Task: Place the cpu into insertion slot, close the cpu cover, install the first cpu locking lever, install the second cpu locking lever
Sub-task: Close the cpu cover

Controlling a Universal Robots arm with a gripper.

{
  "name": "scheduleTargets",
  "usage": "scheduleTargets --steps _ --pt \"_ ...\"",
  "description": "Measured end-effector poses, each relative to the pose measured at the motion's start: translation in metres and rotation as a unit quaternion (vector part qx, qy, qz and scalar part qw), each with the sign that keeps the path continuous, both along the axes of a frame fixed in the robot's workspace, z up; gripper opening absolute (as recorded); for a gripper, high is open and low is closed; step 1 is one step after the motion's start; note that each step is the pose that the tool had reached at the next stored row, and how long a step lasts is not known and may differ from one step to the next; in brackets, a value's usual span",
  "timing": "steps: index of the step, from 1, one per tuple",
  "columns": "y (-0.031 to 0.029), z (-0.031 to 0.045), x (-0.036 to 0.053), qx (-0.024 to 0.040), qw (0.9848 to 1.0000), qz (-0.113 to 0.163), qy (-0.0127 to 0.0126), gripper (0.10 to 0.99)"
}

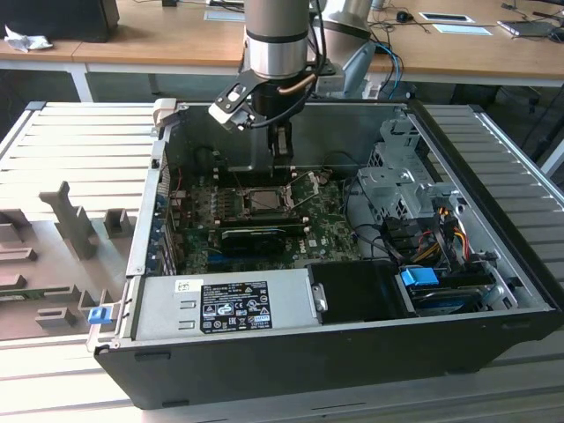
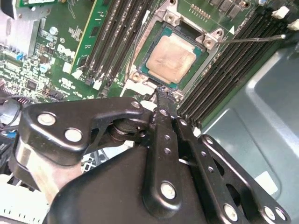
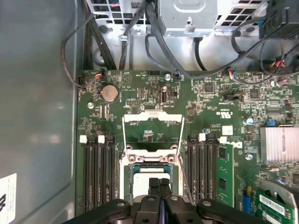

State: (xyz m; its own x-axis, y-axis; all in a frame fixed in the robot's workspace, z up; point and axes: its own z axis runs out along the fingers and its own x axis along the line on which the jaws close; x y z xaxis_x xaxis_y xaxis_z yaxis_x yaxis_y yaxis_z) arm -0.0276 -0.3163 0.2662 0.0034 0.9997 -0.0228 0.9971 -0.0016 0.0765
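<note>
Wooden desks run along the back, and in front of them an open computer case lies on its side on a grey slatted desk. The arm reaches straight down into the case, over the green board.

The end effector has its two fingers pressed tight together with nothing pinched between them, which is clear in both wrist views. The tips hover a little above the edge of the insertion slot.

The cpu is already lying flat in that slot, silvery top up, and it looks square to the rim. You can also see it just past the fingertips in the first wrist view.

The cpu cover is flipped open, on the far side of the slot from the fingers, with board showing through its square hole. A thin locking lever pokes out sideways across the long black slots.
</note>
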Motion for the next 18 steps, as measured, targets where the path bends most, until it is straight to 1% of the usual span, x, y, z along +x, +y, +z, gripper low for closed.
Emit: scheduleTargets --steps 2,4,6,8,10,12,14,16,18 --pt "0.0 0.0037 0.0 0.0 1.0 0.0 0.0 0.106" --pt "0.0 0.0044 0.0021 0.0001 1.0 0.0 0.0 0.106" --pt "0.0 0.0044 0.0073 0.0001 1.0 0.0 0.0001 0.106" --pt "0.0 0.0044 0.0159 0.0 1.0 0.0 0.0001 0.106" --pt "0.0 0.0044 0.0202 0.0 1.0 0.0 0.0001 0.106" --pt "0.0 0.0042 0.0265 0.0 1.0 0.0 0.0001 0.106" --pt "0.0 0.0036 0.0325 0.0 1.0 0.0 0.0001 0.106" --pt "0.0 0.002 0.041 0.0 1.0 0.0 0.0002 0.106" --pt "0.0 0.0013 0.0454 0.0 1.0 0.0 0.0001 0.106"
